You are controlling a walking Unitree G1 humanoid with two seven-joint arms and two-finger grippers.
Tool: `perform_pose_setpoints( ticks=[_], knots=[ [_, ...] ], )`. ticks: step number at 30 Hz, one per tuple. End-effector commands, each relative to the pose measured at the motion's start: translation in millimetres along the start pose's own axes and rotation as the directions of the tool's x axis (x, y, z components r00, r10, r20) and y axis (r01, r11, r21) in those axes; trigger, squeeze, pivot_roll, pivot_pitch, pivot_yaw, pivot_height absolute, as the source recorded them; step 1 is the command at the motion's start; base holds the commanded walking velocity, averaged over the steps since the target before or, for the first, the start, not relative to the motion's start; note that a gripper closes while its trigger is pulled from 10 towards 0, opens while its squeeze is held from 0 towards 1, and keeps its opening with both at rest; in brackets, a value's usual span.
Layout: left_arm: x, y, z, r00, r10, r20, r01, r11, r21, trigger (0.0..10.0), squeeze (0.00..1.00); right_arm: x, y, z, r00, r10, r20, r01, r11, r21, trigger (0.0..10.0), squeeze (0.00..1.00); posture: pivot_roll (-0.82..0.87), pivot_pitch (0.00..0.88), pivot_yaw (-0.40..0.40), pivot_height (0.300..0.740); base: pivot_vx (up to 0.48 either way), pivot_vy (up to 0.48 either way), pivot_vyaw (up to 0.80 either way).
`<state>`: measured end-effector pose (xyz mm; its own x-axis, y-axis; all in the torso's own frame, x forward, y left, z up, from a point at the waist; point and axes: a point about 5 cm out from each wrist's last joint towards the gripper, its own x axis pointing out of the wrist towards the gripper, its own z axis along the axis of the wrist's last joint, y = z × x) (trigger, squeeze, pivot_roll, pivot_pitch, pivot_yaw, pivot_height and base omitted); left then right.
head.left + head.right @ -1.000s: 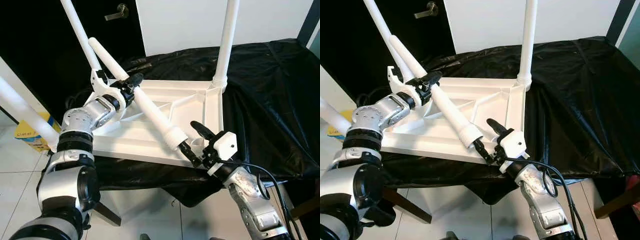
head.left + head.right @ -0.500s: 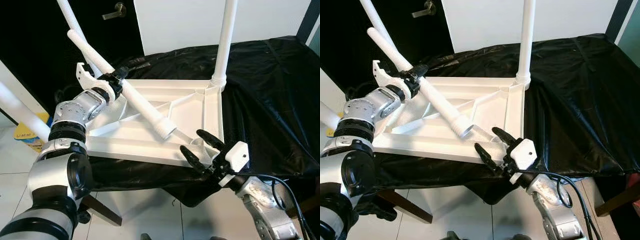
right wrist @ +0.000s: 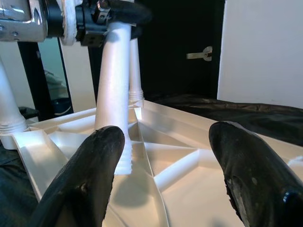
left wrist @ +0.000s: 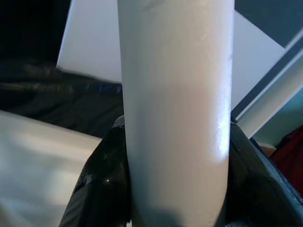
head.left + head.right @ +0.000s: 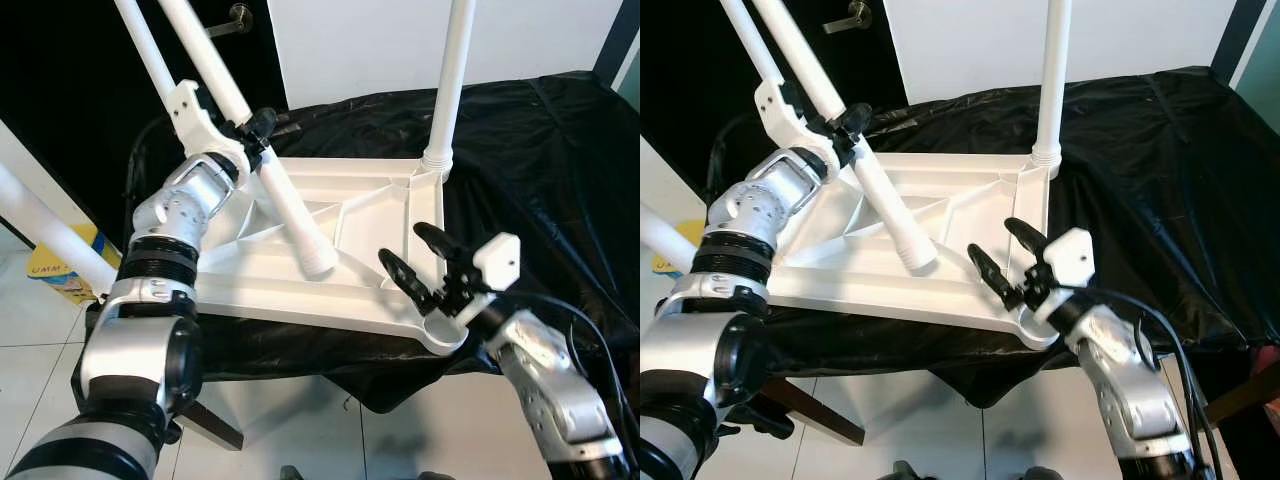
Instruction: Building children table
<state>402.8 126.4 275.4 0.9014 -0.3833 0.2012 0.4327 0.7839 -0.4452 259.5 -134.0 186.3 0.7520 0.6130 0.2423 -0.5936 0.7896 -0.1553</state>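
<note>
The white children's table top [image 5: 372, 215] lies upside down on a black-covered surface. One leg [image 5: 448, 90] stands screwed into its far right corner, another [image 5: 145, 50] at the far left. My left gripper [image 5: 258, 128] is shut on a loose white leg [image 5: 285, 195], held steeply tilted. The leg's ribbed end [image 5: 318, 262] hovers over the underside's middle. In the left wrist view the leg [image 4: 175, 109] sits between the black fingers [image 4: 104, 175]. My right gripper [image 5: 415, 258] is open just above the front right corner socket [image 5: 440, 332], holding nothing; its wrist view faces the leg [image 3: 112, 90].
Black sheeting [image 5: 540, 170] covers the support and drapes over its edges. Behind stand a dark door with a handle [image 5: 240, 15] and a white panel [image 5: 360, 45]. A third white leg stands in the table top's front left corner, and a yellow box [image 5: 55, 272] is on the tiled floor at left.
My left gripper has swung the loose leg more upright, pulling its ribbed end back from the front right corner. My right gripper has come away from that end and risen to the right.
</note>
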Motion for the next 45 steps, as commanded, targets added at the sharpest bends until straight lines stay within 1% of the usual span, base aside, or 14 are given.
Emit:
perform_pose_setpoints(
  ticks=[1,2,3,4,5,6,8,9,10,11,14,20,28,45],
  knots=[
    [-3.7,-24.8,3,0.926,-0.378,0.001,0.376,0.922,0.091,10.0,0.0,5.1,3.8,-4,0.999,0.023,-0.038,-0.023,1.0,0.011,10.0,0.0,-0.21,0.007,0.102,0.74,0.0,0.0,0.0],
    [-3.7,-24.8,3,0.926,-0.378,0.001,0.376,0.922,0.091,10.0,0.0,5.1,3.8,-4,0.999,0.023,-0.038,-0.023,1.0,0.011,10.0,0.0,-0.21,0.007,0.102,0.74,0.0,0.0,0.0],
    [-2.3,-33.3,0,0.918,-0.397,-0.009,0.395,0.907,0.144,10.0,0.0,11.3,4.0,-4,0.998,0.029,-0.049,-0.028,1.0,0.014,10.0,0.23,-0.2,0.0,0.102,0.74,0.0,0.0,0.0],
    [-1.2,-43.8,-4,0.907,-0.42,-0.023,0.416,0.886,0.204,10.0,0.0,17.4,5.0,-3,0.998,0.037,-0.048,-0.036,0.999,0.022,10.0,1.0,-0.19,0.0,0.093,0.74,0.0,0.0,0.0],
    [-1.2,-43.8,-4,0.907,-0.42,-0.023,0.416,0.886,0.204,10.0,0.0,17.4,5.0,-3,0.998,0.037,-0.048,-0.036,0.999,0.022,10.0,1.0,-0.19,0.0,0.093,0.74,0.0,0.0,0.0],
    [-0.9,-52.9,-7,0.897,-0.44,-0.03,0.433,0.867,0.248,10.0,0.0,22.7,5.3,-3,0.998,0.039,-0.052,-0.037,0.999,0.029,10.0,1.0,-0.19,0.0,0.087,0.74,0.0,0.0,0.0],
    [-1.0,-59.1,-9,0.891,-0.453,-0.032,0.444,0.854,0.272,10.0,0.0,25.9,5.4,-3,0.998,0.037,-0.058,-0.035,0.999,0.034,10.0,1.0,-0.19,0.0,0.087,0.74,0.0,0.0,0.0],
    [-1.6,-68.7,-15,0.88,-0.473,-0.045,0.463,0.832,0.305,10.0,0.0,28.9,6.4,-4,0.997,0.044,-0.071,-0.041,0.998,0.038,10.0,0.59,-0.18,0.0,0.086,0.74,0.0,0.0,0.0],
    [-2.2,-76.0,-20,0.871,-0.488,-0.057,0.478,0.815,0.326,10.0,0.0,30.9,6.9,-7,0.995,0.048,-0.086,-0.044,0.998,0.04,10.0,0.0,-0.18,0.0,0.085,0.74,0.0,0.0,0.0],
    [-2.2,-76.0,-20,0.871,-0.488,-0.057,0.478,0.815,0.326,10.0,0.0,30.9,6.9,-7,0.995,0.048,-0.086,-0.044,0.998,0.04,10.0,0.0,-0.18,0.0,0.085,0.74,0.0,0.0,0.0],
    [-2.9,-91.9,-29,0.852,-0.518,-0.076,0.507,0.78,0.368,10.0,0.0,35.8,7.8,-10,0.992,0.058,-0.113,-0.053,0.997,0.051,10.0,0.0,-0.17,0.0,0.078,0.74,0.0,0.0,0.0],
    [-4.2,-109.2,-35,0.831,-0.552,-0.068,0.53,0.75,0.395,10.0,0.0,46.6,8.5,-14,0.989,0.054,-0.138,-0.047,0.997,0.054,10.0,0.0,-0.16,0.0,0.074,0.74,0.0,0.0,0.0],
    [-8.7,-127.3,-37,0.81,-0.586,-0.04,0.551,0.735,0.396,10.0,0.0,64.2,2.8,-18,0.987,-0.01,-0.163,0.019,0.999,0.051,10.0,0.0,-0.16,0.0,0.067,0.74,0.0,0.0,0.0],
    [-20.9,-155.5,-49,0.762,-0.647,-0.025,0.612,0.706,0.358,10.0,0.0,81.2,2.1,-23,0.984,-0.062,-0.17,0.07,0.997,0.04,10.0,0.0,-0.16,0.0,0.064,0.74,0.0,0.0,0.0]
  ],
)
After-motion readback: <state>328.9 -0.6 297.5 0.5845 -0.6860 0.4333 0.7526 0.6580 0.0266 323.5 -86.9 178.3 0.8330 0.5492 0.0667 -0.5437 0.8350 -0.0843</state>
